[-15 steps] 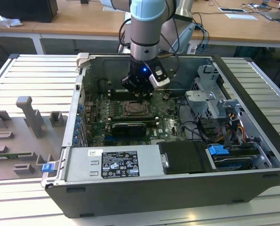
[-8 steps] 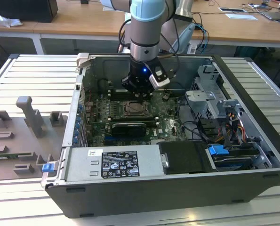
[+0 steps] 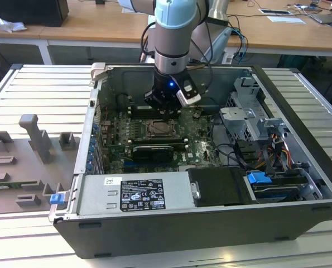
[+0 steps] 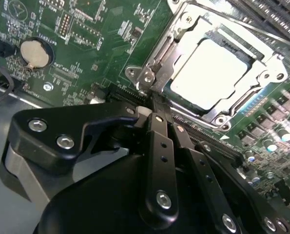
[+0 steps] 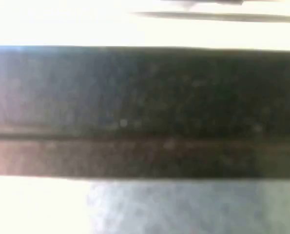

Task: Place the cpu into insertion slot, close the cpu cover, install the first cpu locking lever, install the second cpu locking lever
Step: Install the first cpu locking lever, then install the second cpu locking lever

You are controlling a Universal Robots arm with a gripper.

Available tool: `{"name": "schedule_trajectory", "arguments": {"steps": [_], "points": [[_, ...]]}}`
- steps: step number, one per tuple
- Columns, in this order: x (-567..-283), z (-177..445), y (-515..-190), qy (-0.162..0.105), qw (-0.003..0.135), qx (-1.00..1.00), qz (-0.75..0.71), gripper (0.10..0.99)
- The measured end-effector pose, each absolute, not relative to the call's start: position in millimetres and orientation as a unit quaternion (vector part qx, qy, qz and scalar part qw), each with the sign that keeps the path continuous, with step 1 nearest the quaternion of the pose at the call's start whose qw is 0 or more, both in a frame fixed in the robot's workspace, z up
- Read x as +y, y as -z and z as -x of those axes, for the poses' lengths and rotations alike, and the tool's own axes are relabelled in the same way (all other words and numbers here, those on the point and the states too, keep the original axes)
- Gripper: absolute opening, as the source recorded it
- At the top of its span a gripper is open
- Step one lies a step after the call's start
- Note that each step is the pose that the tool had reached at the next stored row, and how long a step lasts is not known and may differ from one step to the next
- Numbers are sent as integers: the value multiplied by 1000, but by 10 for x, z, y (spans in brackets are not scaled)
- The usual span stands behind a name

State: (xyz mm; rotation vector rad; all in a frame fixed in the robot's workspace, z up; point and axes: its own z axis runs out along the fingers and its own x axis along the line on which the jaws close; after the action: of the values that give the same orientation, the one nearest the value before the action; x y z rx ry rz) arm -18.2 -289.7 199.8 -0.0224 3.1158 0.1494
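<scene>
Inside the open computer case (image 3: 210, 223) on the worktop (image 3: 37, 100), the cpu (image 4: 214, 73) sits in the insertion slot (image 4: 252, 100) with the cpu cover (image 4: 170, 48) seemingly down around it, and the claw (image 4: 160, 113), fingers pinched together, hovers just beside the socket's corner.
</scene>
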Motion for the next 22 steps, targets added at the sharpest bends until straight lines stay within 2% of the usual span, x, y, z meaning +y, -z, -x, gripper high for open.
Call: {"name": "schedule_trajectory", "arguments": {"steps": [5, 22], "points": [[-2897, 182, -2172, -48, 11, 999, 7, 106], [-2979, 182, -2179, -49, 11, 999, 7, 106]]}}
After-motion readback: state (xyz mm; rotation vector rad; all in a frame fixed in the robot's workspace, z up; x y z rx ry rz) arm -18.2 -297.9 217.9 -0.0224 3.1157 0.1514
